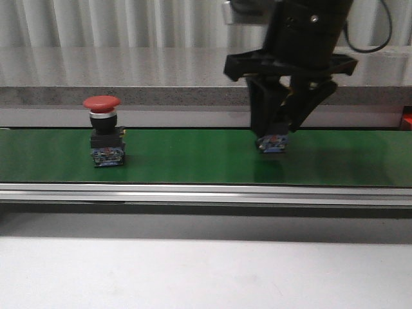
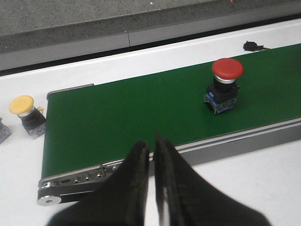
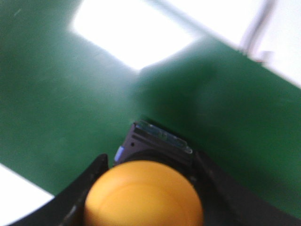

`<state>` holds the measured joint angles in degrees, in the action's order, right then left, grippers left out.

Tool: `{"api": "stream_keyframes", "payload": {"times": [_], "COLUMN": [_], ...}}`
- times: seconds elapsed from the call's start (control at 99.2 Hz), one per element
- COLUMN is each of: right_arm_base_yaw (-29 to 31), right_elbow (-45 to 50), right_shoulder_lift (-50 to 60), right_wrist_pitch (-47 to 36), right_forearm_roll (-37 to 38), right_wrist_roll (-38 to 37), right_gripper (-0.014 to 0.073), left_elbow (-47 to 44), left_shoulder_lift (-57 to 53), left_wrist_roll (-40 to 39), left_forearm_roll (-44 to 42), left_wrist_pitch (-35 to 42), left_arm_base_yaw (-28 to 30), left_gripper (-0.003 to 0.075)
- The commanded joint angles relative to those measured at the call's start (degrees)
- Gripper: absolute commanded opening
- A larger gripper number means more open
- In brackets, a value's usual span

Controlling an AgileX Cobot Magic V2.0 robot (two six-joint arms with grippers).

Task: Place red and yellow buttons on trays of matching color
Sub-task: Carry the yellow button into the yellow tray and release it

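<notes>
A yellow button (image 3: 143,195) is seen between the two black fingers of the right end effector (image 1: 273,132), its domed cap filling the space between them in the right wrist view; the fingers are closed around it, and in the front view only its blue base shows under the fingertips, at or just above the green conveyor belt (image 1: 193,161), though contact with the belt cannot be told. A red button (image 1: 103,132) stands upright on the same belt, well apart from the right end effector and toward the robot's left. The left end effector (image 2: 151,150) hangs over the near edge of the belt with its fingers pressed almost together and nothing between them. A second yellow button (image 2: 26,113) is seen on the white tabletop (image 2: 235,188) just beyond the belt's end, off the belt. The buttons are shaped as smooth domed mushroom caps on silver collars, with black bodies and blue block bases. The belt is matt green and flat, carried in a silver metal frame with a roller end. Behind the belt, a grey speckled ledge and pale corrugated panels are visible.
</notes>
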<state>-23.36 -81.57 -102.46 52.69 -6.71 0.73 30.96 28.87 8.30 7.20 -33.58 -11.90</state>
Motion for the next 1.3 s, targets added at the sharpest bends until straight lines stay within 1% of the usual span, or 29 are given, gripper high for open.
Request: {"api": "stream_keyframes", "payload": {"times": [0.0,0.151,0.363,0.554,0.736,0.998,1.119,1.19,1.29], "right_arm_base_yaw": [3.45,10.46,23.41,35.12,43.77,55.34,60.03,61.65,62.32], "right_elbow": [-1.83,-1.83,-1.83,-1.79,-1.79,1.03,4.51,6.97,10.54], "right_shoulder_lift": [5.52,8.74,12.07,12.77,12.77,12.77,12.72,12.72,12.60], "right_wrist_pitch": [-1.74,-0.38,2.18,4.86,5.28,3.54,0.40,-2.57,-6.60], "right_forearm_roll": [1.88,1.88,1.93,4.52,4.99,5.29,5.35,5.35,5.35], "right_wrist_roll": [-2.07,-2.07,-2.07,-2.07,-2.21,-6.24,-8.37,-9.41,-9.47], "right_gripper": [0.0113,0.0113,0.0113,0.0113,0.0113,0.0113,0.0113,0.0113,0.0113], "left_elbow": [1.44,1.44,1.44,1.44,1.44,1.44,1.44,1.44,1.44], "left_shoulder_lift": [0.21,0.21,0.21,0.21,0.21,0.21,0.21,0.21,0.21], "left_wrist_roll": [-0.17,-0.17,-0.17,-0.17,-0.17,-0.17,-0.17,-0.17,-0.17], "left_forearm_roll": [0.84,0.84,0.84,0.84,0.84,0.84,0.84,0.84,0.84], "left_wrist_pitch": [4.18,4.18,4.18,4.18,4.18,4.18,4.18,4.18,4.18], "left_arm_base_yaw": [-0.34,-0.34,-0.34,-0.34,-0.34,-0.34,-0.34,-0.34,-0.34], "left_gripper": [-0.0006,-0.0006,-0.0006,-0.0006,-0.0006,-0.0006,-0.0006,-0.0006,-0.0006]}}
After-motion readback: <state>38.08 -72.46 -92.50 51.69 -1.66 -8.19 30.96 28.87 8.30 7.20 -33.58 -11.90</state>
